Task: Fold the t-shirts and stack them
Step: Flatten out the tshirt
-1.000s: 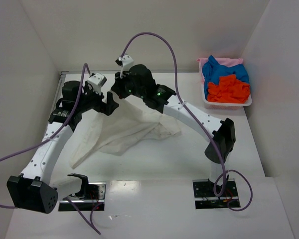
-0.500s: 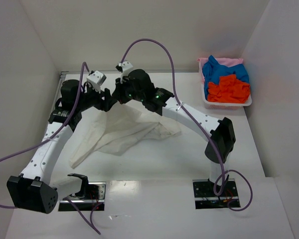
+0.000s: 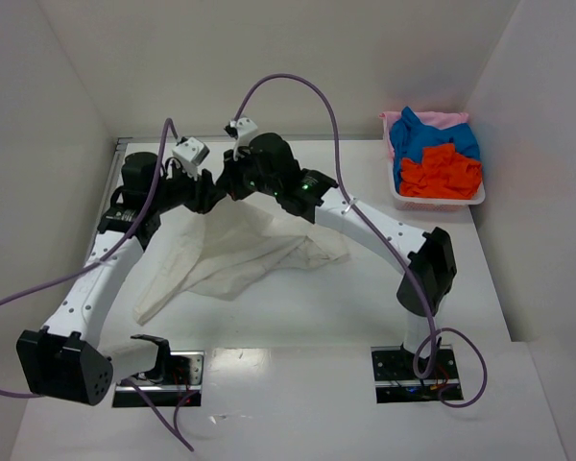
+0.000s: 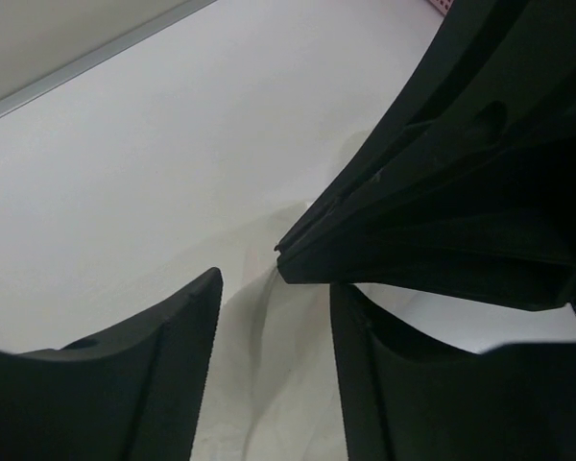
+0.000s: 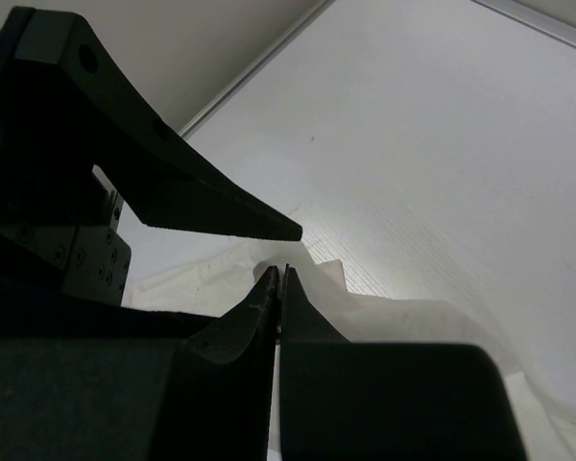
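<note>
The large plain off-white cloth t-shirt (image 3: 238,257) lies crumpled on the white bench (image 3: 346,307), left of the middle, with one part drawn up towards the far side where the two arms meet. From above, that meeting point is a tangle of black, and I cannot make out who holds what.

The right wrist camera settles it. The right gripper (image 5: 278,279) has its jaws pressed together with only a hairline between them, and a peak of the pale cloth sits right at their tips. The left wrist camera shows the other side. The left gripper (image 4: 276,286) has its jaws about half open and closing around a raised crease of the shirt, not touching it, and the tip of the right gripper pokes in just above.

Only the overhead view takes in the far right corner. There a bright blue t-shirt (image 3: 432,140), an orange-red t-shirt (image 3: 444,175) and a pale pink t-shirt (image 3: 442,117) are heaped in a shallow white plastic tray (image 3: 440,203), well apart from the arms.

A second ago the left gripper was already just beside the right one; it has hardly moved since. The lifted part of the shirt looks slacker and lower than it did, while the rest of the cloth and the tray have not shifted.
</note>
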`<act>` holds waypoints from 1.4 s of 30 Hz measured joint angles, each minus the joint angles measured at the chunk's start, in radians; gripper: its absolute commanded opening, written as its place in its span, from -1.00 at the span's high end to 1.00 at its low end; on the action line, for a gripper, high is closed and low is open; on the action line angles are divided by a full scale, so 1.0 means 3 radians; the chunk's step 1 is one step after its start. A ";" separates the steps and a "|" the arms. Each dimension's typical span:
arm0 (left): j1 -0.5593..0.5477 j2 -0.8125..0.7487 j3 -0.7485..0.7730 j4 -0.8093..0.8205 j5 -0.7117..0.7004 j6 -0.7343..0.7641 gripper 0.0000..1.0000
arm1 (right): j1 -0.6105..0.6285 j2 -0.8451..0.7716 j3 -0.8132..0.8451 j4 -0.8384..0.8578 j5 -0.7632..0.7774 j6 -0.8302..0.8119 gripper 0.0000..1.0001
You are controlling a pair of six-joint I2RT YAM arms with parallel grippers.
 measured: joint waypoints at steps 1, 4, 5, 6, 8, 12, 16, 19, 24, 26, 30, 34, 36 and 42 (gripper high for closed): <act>-0.0001 0.0017 0.0000 0.0008 0.0011 -0.0001 0.00 | 0.0000 -0.0011 -0.0014 0.0001 0.0003 0.0000 1.00; 0.0000 0.0081 0.0000 0.0005 0.0043 -0.0001 0.18 | -0.0003 -0.0038 -0.0047 0.0006 0.0005 0.0003 1.00; -0.0001 0.0097 0.0000 0.0004 0.0048 -0.0001 0.30 | -0.0004 -0.0039 -0.0047 0.0004 0.0004 0.0004 1.00; -0.0001 0.0109 0.0000 0.0004 0.0055 -0.0001 0.33 | -0.0003 -0.0041 -0.0047 0.0008 0.0005 0.0006 1.00; -0.0001 0.0118 0.0000 0.0004 0.0065 -0.0005 0.36 | -0.0003 -0.0045 -0.0047 0.0008 0.0004 0.0009 1.00; -0.0001 0.0118 0.0000 0.0011 0.0080 -0.0017 0.55 | -0.0004 -0.0053 -0.0047 0.0014 -0.0003 0.0009 1.00; -0.0001 0.0117 0.0000 0.0034 0.0111 -0.0084 1.00 | -0.0004 -0.0071 -0.0053 0.0019 -0.0015 0.0009 1.00; -0.0001 0.0111 0.0000 0.0112 0.0106 -0.0173 1.00 | -0.0009 -0.0100 -0.0088 0.0038 -0.0008 0.0011 0.88; -0.0005 0.0043 0.0022 0.0146 -0.0117 -0.0392 1.00 | -0.0009 -0.0183 -0.0200 0.0111 0.0201 0.0043 0.34; 0.0013 0.0036 0.0120 0.0112 -0.0258 -0.0468 1.00 | -0.0008 -0.0226 -0.0248 0.0108 0.0346 0.0064 -0.22; 0.0025 0.0027 0.0437 0.0062 -0.0595 -0.0623 1.00 | -0.0009 -0.0356 -0.0394 0.0125 0.0650 0.0071 -0.91; 0.0025 -0.0034 0.0622 0.0020 -0.0954 -0.0755 1.00 | -0.0050 -0.0581 -0.0655 0.0173 0.0916 0.0075 -1.00; 0.0025 -0.0046 0.0683 -0.0042 -0.1101 -0.0805 1.00 | -0.0104 -0.0684 -0.0781 0.0196 0.0988 0.0078 -1.00; 0.0025 -0.0043 0.0879 -0.0309 -0.1503 -0.0921 1.00 | -0.0481 -0.0956 -0.1447 0.0251 0.1216 0.0094 -1.00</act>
